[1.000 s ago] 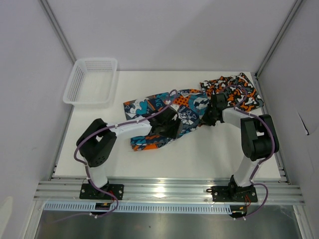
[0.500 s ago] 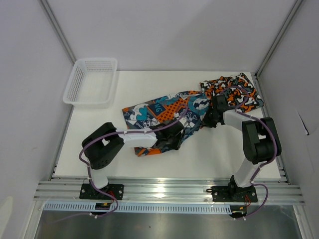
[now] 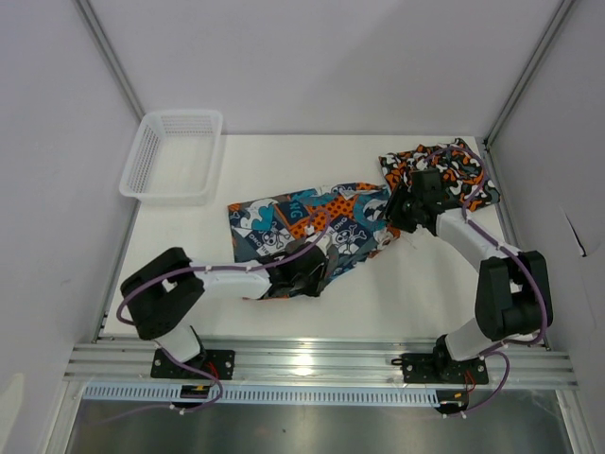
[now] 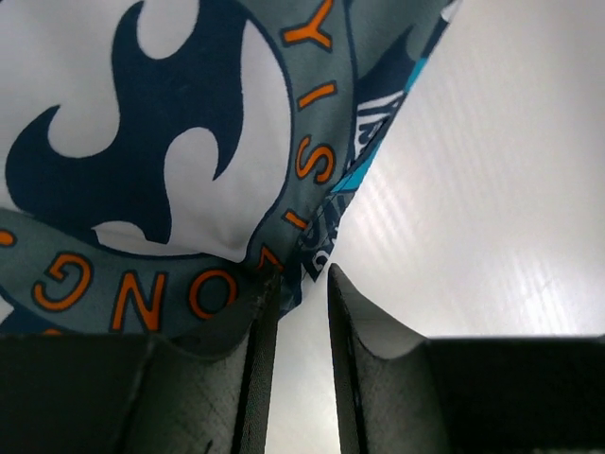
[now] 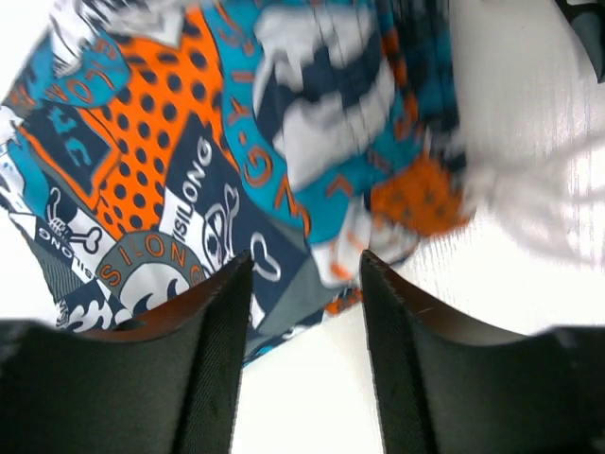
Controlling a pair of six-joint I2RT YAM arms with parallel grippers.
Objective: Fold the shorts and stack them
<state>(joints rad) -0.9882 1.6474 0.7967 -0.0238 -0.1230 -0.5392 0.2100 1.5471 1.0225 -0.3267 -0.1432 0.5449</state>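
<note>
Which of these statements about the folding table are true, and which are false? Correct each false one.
1. The basket has no shorts in it. True.
2. The cartoon shorts are stacked on the camouflage shorts. False: the cartoon shorts lie spread mid-table, and the camouflage shorts are bunched toward the far right corner.
3. The right gripper has its jaws apart over the cartoon shorts. True.
4. The left gripper is reaching into the basket. False: it is at the near edge of the cartoon shorts.
</note>
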